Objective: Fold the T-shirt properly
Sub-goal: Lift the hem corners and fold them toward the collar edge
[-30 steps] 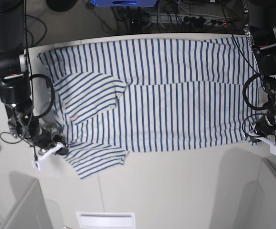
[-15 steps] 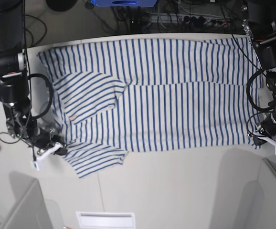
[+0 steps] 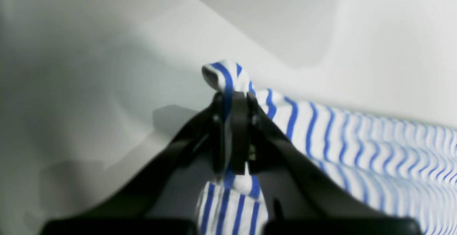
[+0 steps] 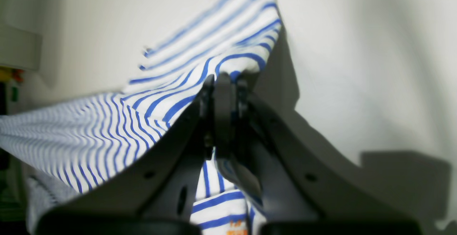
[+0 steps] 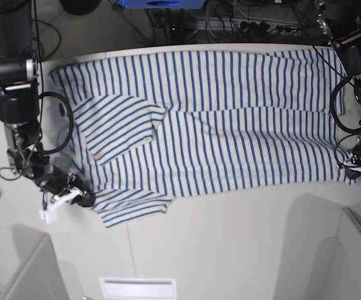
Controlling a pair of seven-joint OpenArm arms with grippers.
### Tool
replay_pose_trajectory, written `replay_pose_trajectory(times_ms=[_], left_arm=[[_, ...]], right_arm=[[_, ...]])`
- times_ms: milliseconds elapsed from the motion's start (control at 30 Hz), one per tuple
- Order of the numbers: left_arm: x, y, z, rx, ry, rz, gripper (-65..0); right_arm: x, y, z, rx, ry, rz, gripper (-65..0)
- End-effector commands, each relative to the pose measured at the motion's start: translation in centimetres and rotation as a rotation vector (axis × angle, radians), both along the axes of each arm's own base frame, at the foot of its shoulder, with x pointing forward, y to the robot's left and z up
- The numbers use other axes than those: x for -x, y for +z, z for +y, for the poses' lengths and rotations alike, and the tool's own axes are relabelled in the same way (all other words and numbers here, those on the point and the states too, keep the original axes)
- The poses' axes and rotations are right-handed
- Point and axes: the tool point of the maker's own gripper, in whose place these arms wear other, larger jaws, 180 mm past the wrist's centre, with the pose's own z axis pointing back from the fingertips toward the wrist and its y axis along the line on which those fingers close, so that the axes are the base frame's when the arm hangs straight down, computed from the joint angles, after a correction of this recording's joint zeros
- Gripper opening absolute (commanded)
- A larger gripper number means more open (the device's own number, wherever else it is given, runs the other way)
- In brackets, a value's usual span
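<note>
Left gripper [image 3: 232, 135] is seen clamped on a bunched corner of the T-shirt [image 3: 357, 135] in the left wrist view. Right gripper [image 4: 223, 113] is pinched on striped cloth in the right wrist view. Base view: T-shirt is spread across the table [image 5: 230, 244], held at both near corners.

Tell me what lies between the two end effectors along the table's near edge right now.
In the base view, only the T-shirt spans it: its striped side edge runs from the right end effector to the left end effector, both shut on it.
</note>
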Motion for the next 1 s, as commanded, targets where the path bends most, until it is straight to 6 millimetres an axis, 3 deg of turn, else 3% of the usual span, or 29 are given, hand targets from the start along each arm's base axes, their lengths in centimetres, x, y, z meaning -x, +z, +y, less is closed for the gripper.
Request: replay_pose_trajectory(times_ms=[0, 233, 433, 700, 767, 867, 967], left_arm=[[-1.1, 2.6, 0.5, -0.029, -0.006, -0.07, -65.0], [-0.7, 4.3, -0.2, -0.075, -0.037, -0.106, -65.0], [-0.3, 4.1, -0.8, -0.075, -0.067, -0.068, -65.0], [1.0, 3.1, -2.0, -0.108, -0.149, -0.036, -65.0], [1.5, 2.7, -2.0, -0.109, -0.151, -0.024, -65.0], [2.7, 3.4, -0.7, -0.125, -0.115, -0.036, -65.0], [3.4, 4.0, -0.7, -0.156, -0.148, -0.045, -65.0]], right_arm=[[-1.6, 3.1, -1.5, -0.007, -0.026, -0.082, -65.0], [-0.5, 3.6, -0.9, -0.014, 0.008, -0.089, -65.0], [0.3, 2.6, -1.0, -0.015, 0.003, -0.071, -65.0], [1.7, 3.5, -0.6, 0.011, 0.032, -0.134, -65.0], [2.1, 3.3, -1.6, 0.01, 0.008, -0.128, -65.0], [2.5, 3.1, -2.5, 0.0, -0.023, -0.126, -65.0], [2.9, 2.8, -2.9, 0.0, -0.03, -0.119, -65.0]])
